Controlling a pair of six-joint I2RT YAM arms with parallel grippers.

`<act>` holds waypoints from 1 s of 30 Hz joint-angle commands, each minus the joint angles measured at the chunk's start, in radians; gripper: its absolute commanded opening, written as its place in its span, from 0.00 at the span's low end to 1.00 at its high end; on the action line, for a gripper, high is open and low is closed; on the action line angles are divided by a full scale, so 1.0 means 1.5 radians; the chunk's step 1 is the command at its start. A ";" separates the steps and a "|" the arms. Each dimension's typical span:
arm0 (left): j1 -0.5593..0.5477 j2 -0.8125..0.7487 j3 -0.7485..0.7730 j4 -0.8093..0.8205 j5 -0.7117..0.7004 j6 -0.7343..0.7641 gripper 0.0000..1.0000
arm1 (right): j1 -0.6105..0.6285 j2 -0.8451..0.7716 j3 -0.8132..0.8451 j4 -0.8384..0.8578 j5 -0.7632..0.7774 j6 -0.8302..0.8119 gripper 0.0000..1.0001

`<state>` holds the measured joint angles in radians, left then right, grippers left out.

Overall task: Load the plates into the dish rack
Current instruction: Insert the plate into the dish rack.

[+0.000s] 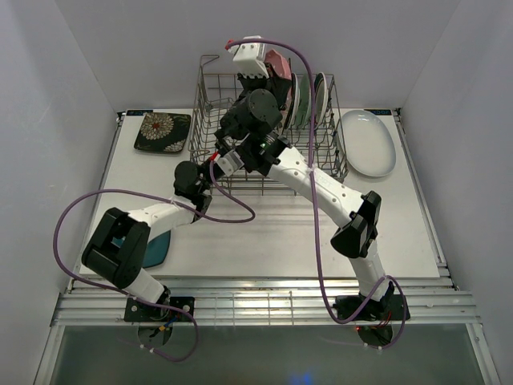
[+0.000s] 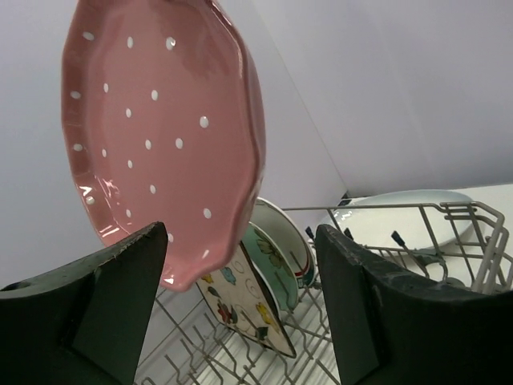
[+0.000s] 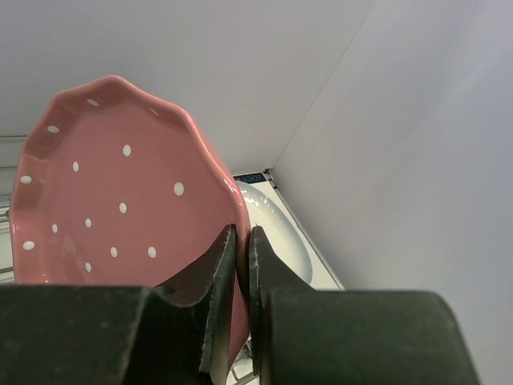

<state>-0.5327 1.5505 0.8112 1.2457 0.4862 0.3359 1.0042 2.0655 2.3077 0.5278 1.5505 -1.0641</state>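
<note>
My right gripper [image 3: 239, 233] is shut on the rim of the pink dotted scalloped plate [image 3: 120, 192]. It holds the plate on edge above the back of the grey wire dish rack [image 1: 321, 160], as the top view shows for gripper [image 1: 250, 58] and plate [image 1: 278, 64]. My left gripper [image 2: 240, 234] is open and empty, over the middle of the rack, looking up at the pink plate [image 2: 160, 128]. In the rack [image 2: 449, 233] stand a cream floral square plate [image 2: 240, 309], a mint floral plate [image 2: 268, 265] and a white green-rimmed plate [image 2: 284, 237].
A large white oval plate [image 1: 367, 143] lies right of the rack. A black floral square plate [image 1: 163, 131] lies at the back left. A dark teal plate [image 1: 158, 247] lies at the front left, partly under my left arm. White walls close in on three sides.
</note>
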 commanded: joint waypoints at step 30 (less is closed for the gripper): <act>-0.051 0.028 0.123 -0.124 0.004 0.122 0.40 | 0.020 -0.013 0.015 0.216 0.015 -0.113 0.08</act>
<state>-0.5953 1.5917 0.9531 1.0855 0.5217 0.5053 1.0168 2.0758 2.3016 0.6632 1.5593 -1.2057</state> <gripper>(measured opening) 0.441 0.121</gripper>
